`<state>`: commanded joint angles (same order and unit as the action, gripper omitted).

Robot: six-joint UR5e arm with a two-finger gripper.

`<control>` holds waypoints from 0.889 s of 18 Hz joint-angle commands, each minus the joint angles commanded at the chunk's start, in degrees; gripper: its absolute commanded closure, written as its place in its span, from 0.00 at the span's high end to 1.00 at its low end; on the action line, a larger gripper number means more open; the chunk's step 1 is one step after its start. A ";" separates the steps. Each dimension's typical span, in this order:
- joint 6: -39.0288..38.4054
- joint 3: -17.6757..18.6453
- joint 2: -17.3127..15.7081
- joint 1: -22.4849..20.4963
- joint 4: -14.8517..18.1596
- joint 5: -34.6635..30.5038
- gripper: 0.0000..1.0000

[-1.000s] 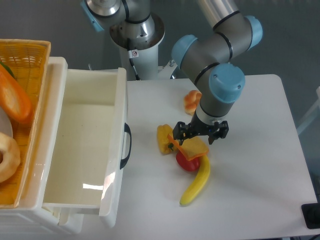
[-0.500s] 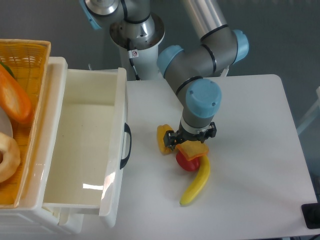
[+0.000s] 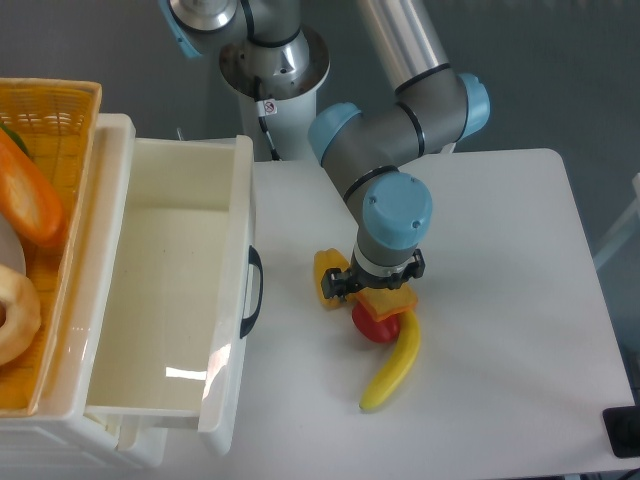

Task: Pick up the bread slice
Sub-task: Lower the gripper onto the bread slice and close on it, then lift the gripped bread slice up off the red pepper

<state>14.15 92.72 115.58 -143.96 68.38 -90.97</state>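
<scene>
Four toy foods sit bunched near the middle of the white table [image 3: 500, 330], well in from every edge, and that crowding explains the arm's posture. The bread slice [image 3: 385, 300] lies tilted on top of a red round piece [image 3: 376, 325], propped up rather than flat on the table, with the yellow bell pepper [image 3: 328, 277] just beside it on the drawer side and the banana [image 3: 394, 366] curving away toward the table's near edge, its upper end touching or nearly touching the red piece. The gripper [image 3: 380, 287] comes straight down from above, wrist vertical, probably because a top approach is the only way in between such close neighbours. Its dark fingers are open and still above the slice.

My reading is that the open gripper is still coming down and the lift is not yet made. Because the slice is thin and leaning, a slightly off-centre pinch could tip it off the red piece or nudge the pepper. The open white drawer [image 3: 175, 290] stands off the table's left edge, apart from all this.
</scene>
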 joint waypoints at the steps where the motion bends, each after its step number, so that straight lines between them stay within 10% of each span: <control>1: 0.00 0.00 0.00 0.00 0.00 -0.09 1.00; 10: 0.17 -0.26 0.88 0.00 -0.26 0.09 1.00; 16: 0.70 -0.61 0.97 -0.09 -0.26 0.09 0.59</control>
<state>14.85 92.11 116.54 -144.05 68.11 -90.88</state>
